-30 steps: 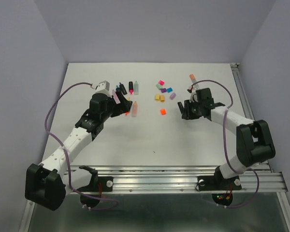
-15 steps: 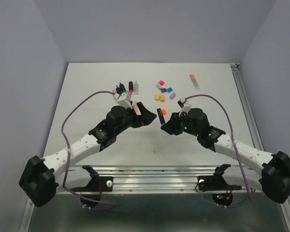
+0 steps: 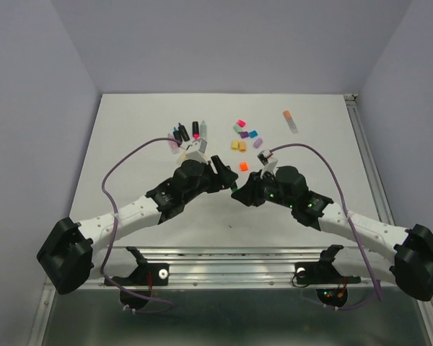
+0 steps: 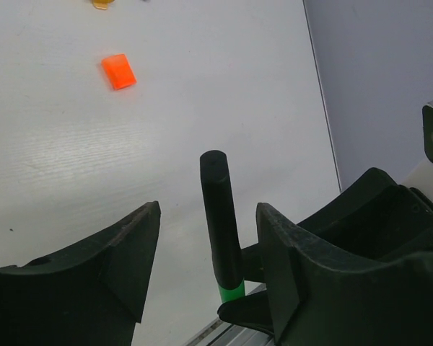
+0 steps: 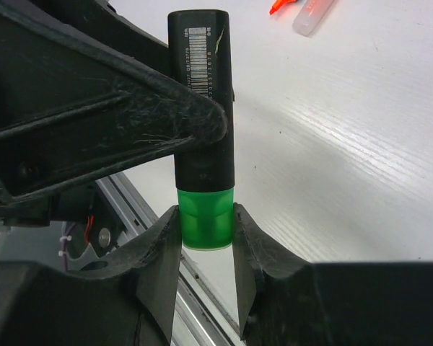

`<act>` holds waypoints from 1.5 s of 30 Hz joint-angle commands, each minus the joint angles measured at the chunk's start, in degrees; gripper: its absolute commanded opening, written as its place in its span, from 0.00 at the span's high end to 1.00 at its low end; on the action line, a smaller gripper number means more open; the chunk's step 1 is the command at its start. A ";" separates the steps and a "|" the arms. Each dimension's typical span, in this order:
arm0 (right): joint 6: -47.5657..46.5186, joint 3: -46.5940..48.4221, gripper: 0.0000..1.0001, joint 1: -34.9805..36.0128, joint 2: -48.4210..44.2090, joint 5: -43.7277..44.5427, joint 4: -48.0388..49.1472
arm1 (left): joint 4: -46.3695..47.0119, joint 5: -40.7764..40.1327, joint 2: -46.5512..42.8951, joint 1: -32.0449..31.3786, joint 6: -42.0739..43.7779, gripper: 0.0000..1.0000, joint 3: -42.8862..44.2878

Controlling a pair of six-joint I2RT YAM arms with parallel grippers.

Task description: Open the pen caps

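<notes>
At the table's middle, my right gripper holds a black-barrelled pen clear of the surface. In the right wrist view the right gripper is shut on the pen's green cap, and the black barrel sticks out beyond it. My left gripper faces it. In the left wrist view the left gripper straddles the barrel with a gap on each side, wider on the left. The green cap shows just below.
Loose caps lie behind the grippers: orange, yellow, lilac, blue, purple, pink. Several pens lie at the back left, a pastel one at the back right. A metal rail runs along the near edge.
Both arms swung in to the table's middle, the right one carrying the pen. The left gripper's jaws have narrowed around the barrel.
</notes>
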 commanded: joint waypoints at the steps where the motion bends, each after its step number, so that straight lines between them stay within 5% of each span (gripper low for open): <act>1: 0.78 0.94 0.99 0.95 -0.23 0.56 4.58 | 2.68 -2.03 1.07 -1.34 0.05 0.45 3.12; 7: 1.04 1.11 0.99 1.22 0.48 1.09 5.11 | 2.51 -2.21 1.51 -1.69 0.14 0.67 3.74; 10: 1.22 1.11 0.99 1.48 1.27 0.91 5.55 | 1.81 -2.73 1.43 -1.78 -0.47 1.00 4.26; 19: 1.48 0.33 0.99 5.60 3.29 -1.72 3.18 | -4.34 -16.41 -0.77 -1.61 -2.33 1.00 6.19; 23: 2.88 -2.75 0.99 14.12 2.06 1.08 1.07 | -7.51 -19.70 -1.47 2.94 0.13 1.00 9.54; 28: 7.28 -6.53 0.99 22.12 1.18 3.98 2.82 | -6.46 -14.35 -2.44 11.74 2.94 1.00 9.80; 43: 3.50 0.84 0.99 23.19 2.50 8.71 1.60 | -5.67 -6.44 -9.64 21.69 3.83 1.00 4.54; 45: 2.19 2.51 0.90 23.19 3.37 10.92 0.81 | -5.05 -3.89 -10.43 21.78 3.13 1.00 3.83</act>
